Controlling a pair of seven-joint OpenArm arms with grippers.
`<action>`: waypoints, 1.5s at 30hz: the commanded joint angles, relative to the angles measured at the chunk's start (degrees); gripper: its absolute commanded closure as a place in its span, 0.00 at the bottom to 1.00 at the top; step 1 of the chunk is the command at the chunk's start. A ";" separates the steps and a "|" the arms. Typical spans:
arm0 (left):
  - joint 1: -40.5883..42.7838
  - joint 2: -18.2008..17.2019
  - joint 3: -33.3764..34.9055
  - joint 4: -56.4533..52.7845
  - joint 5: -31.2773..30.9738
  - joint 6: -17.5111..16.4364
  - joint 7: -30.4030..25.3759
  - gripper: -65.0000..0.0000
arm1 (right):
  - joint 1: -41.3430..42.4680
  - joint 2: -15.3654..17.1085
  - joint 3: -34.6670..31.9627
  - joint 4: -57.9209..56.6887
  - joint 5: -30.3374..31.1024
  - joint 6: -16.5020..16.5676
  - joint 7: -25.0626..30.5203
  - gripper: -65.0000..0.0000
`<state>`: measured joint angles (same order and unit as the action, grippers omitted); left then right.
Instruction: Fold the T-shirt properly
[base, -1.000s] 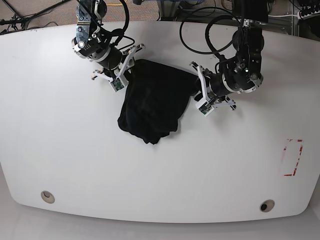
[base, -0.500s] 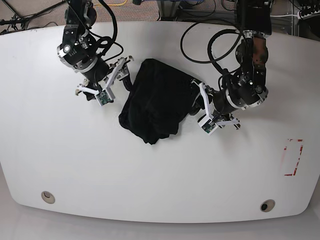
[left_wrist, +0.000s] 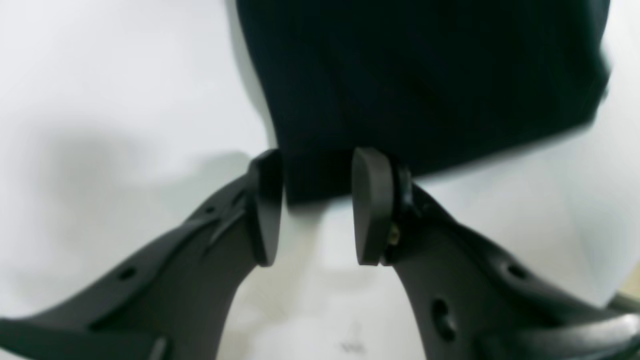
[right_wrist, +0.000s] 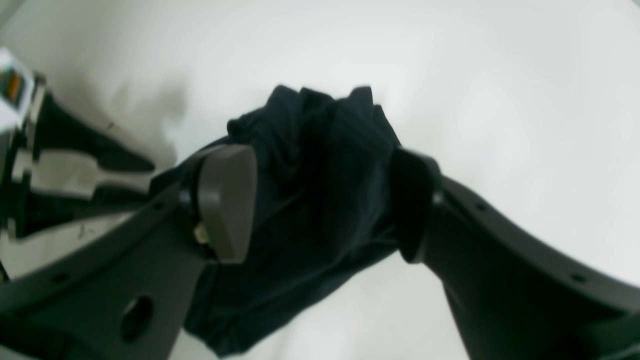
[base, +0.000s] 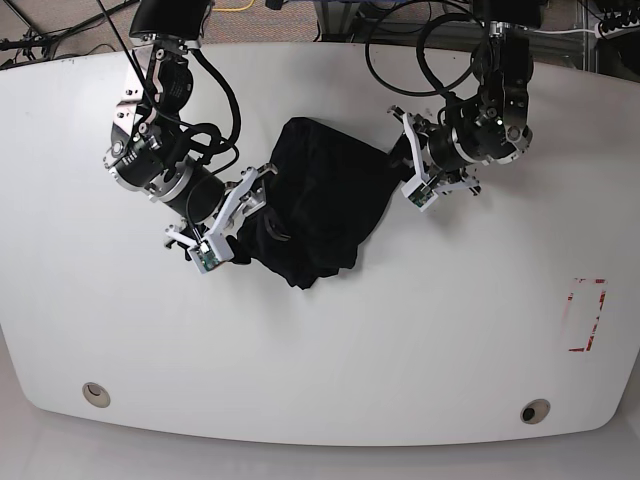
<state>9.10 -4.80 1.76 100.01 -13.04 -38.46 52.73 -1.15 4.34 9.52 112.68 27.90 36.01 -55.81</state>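
Regrasping looks underway: right gripper and left gripper, both parted, the right high above the bunched black T-shirt, the left at its edge, needing closure next.

T-shirt mid-table; right claw high above it, left claw at its right edge.

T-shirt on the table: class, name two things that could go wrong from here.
1. The T-shirt lies bunched, so a fold may trap wrinkles.
2. The right gripper hovers high above several crumpled layers and might lift a clump; the left gripper has only an edge between its open jaws and might slip off.
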 joint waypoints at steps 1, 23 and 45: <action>1.14 2.03 0.22 1.40 -0.98 -0.09 -2.58 0.67 | 2.07 -0.60 -2.27 -1.69 1.15 0.17 1.17 0.39; 4.83 5.98 2.59 7.73 -0.90 -0.09 -7.85 0.67 | 7.35 0.10 -10.35 -13.21 -6.93 0.17 4.34 0.39; -0.71 10.29 11.91 -10.12 6.58 4.57 -13.83 0.67 | 9.81 3.35 -10.53 -17.25 -6.85 2.72 7.24 0.73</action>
<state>8.91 5.21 13.52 91.18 -7.05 -33.82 39.51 7.31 7.57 -1.13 94.15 20.51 38.41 -50.11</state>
